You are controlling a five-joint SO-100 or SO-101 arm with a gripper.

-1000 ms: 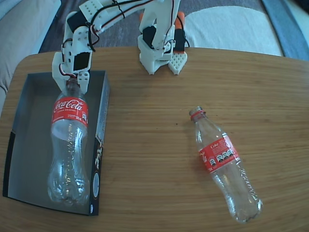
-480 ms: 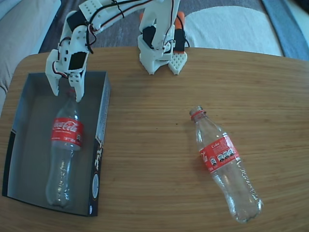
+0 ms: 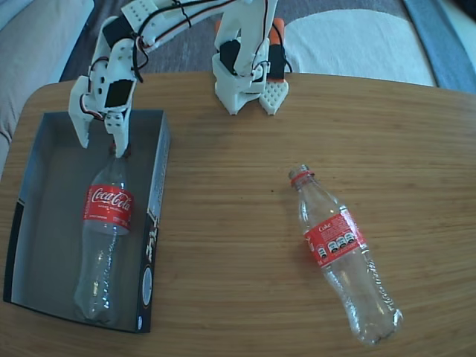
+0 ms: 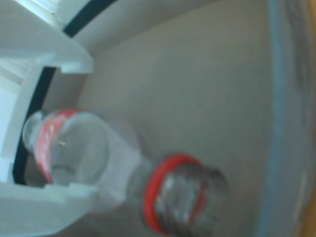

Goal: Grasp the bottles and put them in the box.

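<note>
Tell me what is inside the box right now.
One bottle lies in the box, along its right side in the fixed view, neck toward the open gripper. The floor under the bottle is covered; the other bottle lies outside.

A rounded wooden counter (image 3: 245, 186) with visible grain is seen in the fixed view. Directly on it, at the left, a shallow box (image 3: 52, 193) with black sides is set; at the right, well apart from the box, a clear bottle (image 3: 338, 254) with a red label is laid on its side. A second arm's white gripper (image 3: 249, 85) is placed at the far edge.
</note>
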